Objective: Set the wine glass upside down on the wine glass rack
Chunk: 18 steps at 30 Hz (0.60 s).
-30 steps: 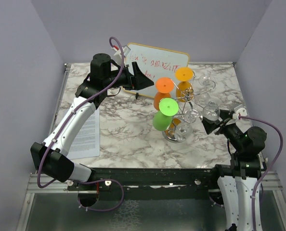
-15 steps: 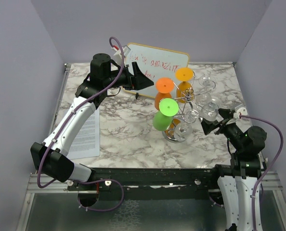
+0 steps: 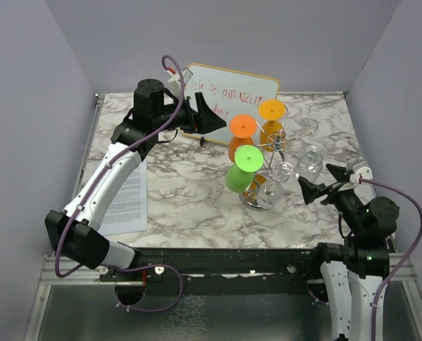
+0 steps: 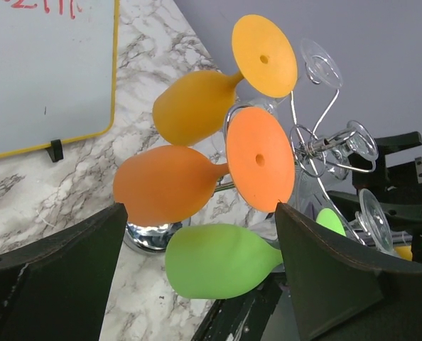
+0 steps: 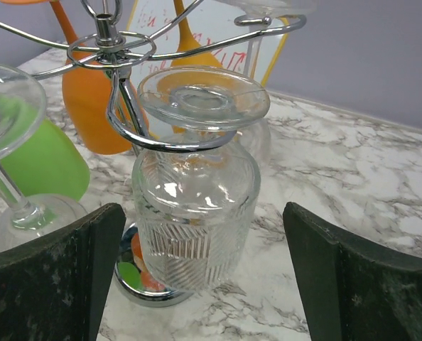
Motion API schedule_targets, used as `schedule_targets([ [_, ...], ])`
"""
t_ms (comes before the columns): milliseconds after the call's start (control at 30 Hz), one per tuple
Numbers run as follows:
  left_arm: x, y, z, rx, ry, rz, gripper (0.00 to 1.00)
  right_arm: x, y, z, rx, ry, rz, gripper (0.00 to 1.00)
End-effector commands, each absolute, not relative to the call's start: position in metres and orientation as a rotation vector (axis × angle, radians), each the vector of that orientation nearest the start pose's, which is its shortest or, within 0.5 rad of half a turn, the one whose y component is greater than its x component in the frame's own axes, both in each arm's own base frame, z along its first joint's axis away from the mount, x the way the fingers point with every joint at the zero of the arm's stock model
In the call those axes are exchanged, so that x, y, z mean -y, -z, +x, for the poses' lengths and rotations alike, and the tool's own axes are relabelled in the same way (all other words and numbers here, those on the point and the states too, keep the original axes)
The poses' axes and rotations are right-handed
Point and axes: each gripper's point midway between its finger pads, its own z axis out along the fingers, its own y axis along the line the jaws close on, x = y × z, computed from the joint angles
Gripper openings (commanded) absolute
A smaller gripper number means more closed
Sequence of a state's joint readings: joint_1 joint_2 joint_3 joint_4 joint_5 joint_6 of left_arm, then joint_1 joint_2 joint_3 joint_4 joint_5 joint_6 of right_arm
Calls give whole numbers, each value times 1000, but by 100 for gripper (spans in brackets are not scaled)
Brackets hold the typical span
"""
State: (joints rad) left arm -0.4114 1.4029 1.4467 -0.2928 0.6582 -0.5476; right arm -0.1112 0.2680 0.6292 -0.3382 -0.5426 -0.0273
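The clear ribbed glass point(image 5: 195, 213) hangs upside down, its foot in a curled arm at the right of the rack point(image 5: 110, 48). The right tool point(image 3: 315, 179) gapes empty just near it. The left tool point(image 3: 212, 117) stands open, just left of the rack.

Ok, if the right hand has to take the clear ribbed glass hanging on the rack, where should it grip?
Probably the clear ribbed glass by its bowl's wide middle, coming in level from the near right, where the open right hand faces it. The bowl hangs free below the rack loop; the foot rests on the wire, with the stem caught inside.
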Motion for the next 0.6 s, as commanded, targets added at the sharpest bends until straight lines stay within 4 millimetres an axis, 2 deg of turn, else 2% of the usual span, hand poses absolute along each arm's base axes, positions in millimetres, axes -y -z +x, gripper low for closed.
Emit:
schedule_targets([
  [0, 264, -367, 330, -1911, 1152, 351, 87, -51, -299, 190, -1508, -230, -260, 98],
  [100, 262, -367, 333, -1917, 1133, 345, 87, -53, -320, 175, -1419, -240, -228, 99],
  [367, 253, -369, 339, -1922, 1069, 319, 88, -58, -352, 154, -1387, -221, -280, 99],
  [467, 248, -370, 340, -1920, 1033, 309, 88, -55, -380, 142, -1317, -191, -264, 98],
  [567, 240, -375, 338, -1906, 987, 293, 88, -43, -419, 132, -1225, -170, -147, 98],
])
